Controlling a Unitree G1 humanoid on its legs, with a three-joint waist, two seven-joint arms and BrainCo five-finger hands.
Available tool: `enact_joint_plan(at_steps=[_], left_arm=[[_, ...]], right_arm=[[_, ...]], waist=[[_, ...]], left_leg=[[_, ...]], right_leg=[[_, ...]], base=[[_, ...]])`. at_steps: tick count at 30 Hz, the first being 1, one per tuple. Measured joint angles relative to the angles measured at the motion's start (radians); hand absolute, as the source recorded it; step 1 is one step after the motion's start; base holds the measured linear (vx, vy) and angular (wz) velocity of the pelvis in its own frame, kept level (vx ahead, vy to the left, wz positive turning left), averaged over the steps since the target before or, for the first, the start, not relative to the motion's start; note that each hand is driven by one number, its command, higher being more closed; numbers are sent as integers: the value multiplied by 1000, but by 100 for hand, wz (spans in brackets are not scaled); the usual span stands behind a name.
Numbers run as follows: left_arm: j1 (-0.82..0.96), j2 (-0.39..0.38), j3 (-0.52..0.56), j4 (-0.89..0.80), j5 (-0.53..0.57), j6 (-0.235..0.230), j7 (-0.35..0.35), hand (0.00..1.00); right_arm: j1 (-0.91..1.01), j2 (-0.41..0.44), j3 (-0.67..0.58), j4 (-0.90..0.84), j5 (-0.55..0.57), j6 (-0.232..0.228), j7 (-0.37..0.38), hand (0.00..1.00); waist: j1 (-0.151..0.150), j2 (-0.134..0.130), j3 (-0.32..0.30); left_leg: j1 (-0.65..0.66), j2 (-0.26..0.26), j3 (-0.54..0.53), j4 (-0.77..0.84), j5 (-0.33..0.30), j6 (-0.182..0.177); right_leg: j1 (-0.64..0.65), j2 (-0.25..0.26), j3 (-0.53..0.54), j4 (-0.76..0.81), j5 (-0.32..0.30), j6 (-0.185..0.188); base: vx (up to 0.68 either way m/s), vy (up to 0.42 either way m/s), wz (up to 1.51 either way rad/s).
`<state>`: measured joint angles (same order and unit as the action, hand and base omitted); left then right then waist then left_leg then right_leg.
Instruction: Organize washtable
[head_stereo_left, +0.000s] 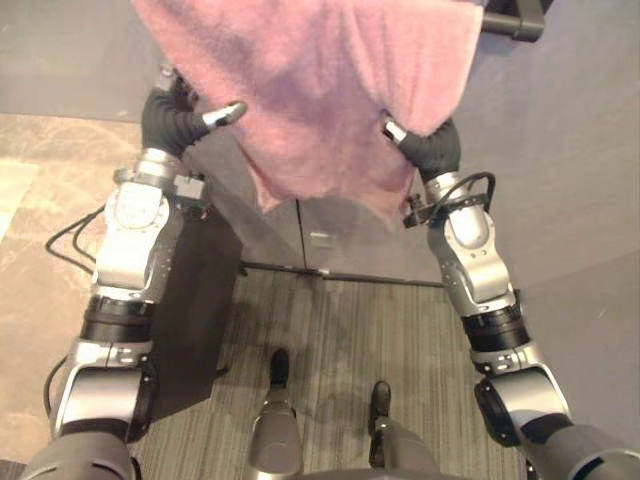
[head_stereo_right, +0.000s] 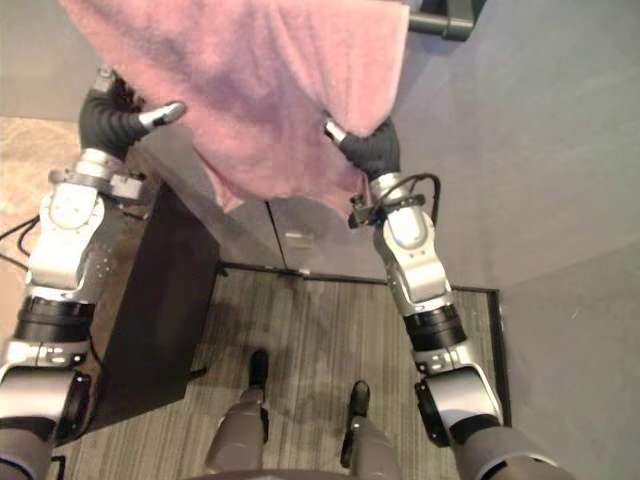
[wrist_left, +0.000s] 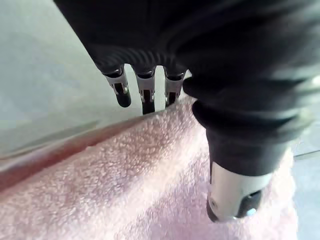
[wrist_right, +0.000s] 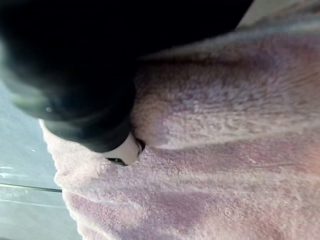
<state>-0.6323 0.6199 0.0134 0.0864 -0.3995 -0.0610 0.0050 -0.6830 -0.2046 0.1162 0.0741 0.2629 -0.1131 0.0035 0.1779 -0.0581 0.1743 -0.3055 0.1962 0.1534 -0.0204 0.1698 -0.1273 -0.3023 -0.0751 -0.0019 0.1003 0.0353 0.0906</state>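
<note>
1. Straightening the towel (head_stereo_left: 320, 90) is the step in hand: the pink cloth hangs from the black rail between the two raised hands, clear of the floor (head_stereo_left: 330, 330), with its lower edge uneven and one corner drooping in the middle.
2. Left hand (head_stereo_left: 200, 120): it is open at one upper edge of the towel. In the left wrist view the fingers (wrist_left: 145, 92) lie behind the edge and the thumb (wrist_left: 232, 192) rests on the near face, without a pinch.
3. Right hand (head_stereo_left: 425, 148): it meets the opposite side of the towel and seems to hold it. The cloth wraps over the fingers, so whether they are closed on it cannot be told.
4. Next move, as a judgement: the towel probably wants straightening on the rail. That calls for the cloth to be drawn smooth and its edges brought level. The black bar (head_stereo_left: 515, 22) at the upper right is the rail.
5. Containers: the grey cabinet (head_stereo_left: 350, 250) below has its doors closed, so its contents are hidden. The black box (head_stereo_left: 195, 300) beside it shows only its outer faces, and nothing can be said of what it holds.
</note>
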Motion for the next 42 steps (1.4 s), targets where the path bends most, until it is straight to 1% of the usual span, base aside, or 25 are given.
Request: enact_joint_plan(at_steps=[6,8,11,12,15,16,19,23,25,29,30,36,39,40,42], left_arm=[[27,-18,41,-26,-2,-2,4,0],[27,-20,41,-27,-2,-2,8,0],[26,-21,42,-27,-2,-2,19,0],[26,-35,43,-27,-3,-3,20,0],[26,-63,47,-27,-8,-3,23,0],[26,-69,49,-27,-8,-5,27,100],[26,-72,49,-27,-8,-5,41,100],[22,-108,46,-27,-7,-4,42,100],[21,-111,39,-26,-7,-4,45,100],[-12,-139,25,3,-5,-4,65,100],[-22,-142,24,9,-1,-3,68,100],[-26,-151,15,10,0,-4,84,100],[-28,-169,16,10,1,-4,88,100],[-28,-175,17,10,2,-4,88,0],[-28,-178,20,10,4,-4,89,0]], right_arm=[[4,-1,-2,0,-1,-2,0,100],[5,-1,-3,0,-1,-2,0,100],[11,-1,-7,0,-2,-2,-1,100],[17,-1,-29,0,-9,-2,-1,100],[22,-1,-41,0,-21,-5,-4,100],[22,-1,-41,0,-22,-8,-6,100],[23,0,-41,0,-30,-8,-8,100],[30,1,-41,0,-30,-8,-8,100],[30,1,-41,0,-29,-8,-9,100],[28,1,-40,-3,-29,-10,-20,100],[24,1,-39,-3,-29,-10,-21,0],[24,1,-34,-3,-28,-10,-20,0],[30,2,-27,-3,-28,-10,-21,0],[39,2,-29,-3,-28,-10,-21,0],[62,2,-28,-2,-29,-7,-20,0]], waist=[[1,0,0],[1,0,0],[-1,-1,-2],[0,-1,-2],[-3,-1,-2],[-3,-1,-3],[-3,0,-16],[-7,0,-19],[-10,-1,-20],[-9,-1,-31],[-9,-1,-32],[-14,-1,-32],[-25,0,-32],[-25,0,-32],[-27,0,-32]], left_leg=[[-3,1,-1,12,-7,-1],[-14,3,-2,37,-21,0],[-14,3,-1,38,-22,0],[-15,3,-1,38,-23,-1],[-20,5,-1,39,-24,-2],[-22,6,-1,41,-24,-3],[-44,8,-2,58,-31,-2],[-47,9,-1,73,-41,-2],[-48,10,0,74,-42,-3],[-73,13,-1,81,-42,-3],[-80,14,-1,88,-42,-3],[-81,14,1,90,-42,-4],[-81,14,5,92,-42,-3],[-80,14,10,92,-42,-3],[-77,14,13,91,-42,-3]], right_leg=[[1,0,1,0,0,0],[1,0,2,0,0,0],[1,0,3,-1,0,0],[1,0,3,-2,0,0],[-2,2,2,-4,0,0],[-3,3,2,-5,0,0],[-17,4,2,-5,1,-1],[-15,3,4,-4,2,0],[-16,3,6,-5,2,0],[-39,2,7,-5,3,1],[-44,2,9,-4,5,1],[-49,2,20,-4,7,3],[-49,2,22,-3,8,4],[-50,3,22,-1,8,4],[-50,3,24,0,8,4]], base=[[0,0,0],[0,0,0],[2,10,0],[7,41,-1],[2,12,0],[0,0,0],[0,0,0],[0,17,-1],[0,0,0],[0,0,0],[4,17,-3],[8,18,-3],[-11,24,-1],[-17,31,-1],[-7,12,-2]])
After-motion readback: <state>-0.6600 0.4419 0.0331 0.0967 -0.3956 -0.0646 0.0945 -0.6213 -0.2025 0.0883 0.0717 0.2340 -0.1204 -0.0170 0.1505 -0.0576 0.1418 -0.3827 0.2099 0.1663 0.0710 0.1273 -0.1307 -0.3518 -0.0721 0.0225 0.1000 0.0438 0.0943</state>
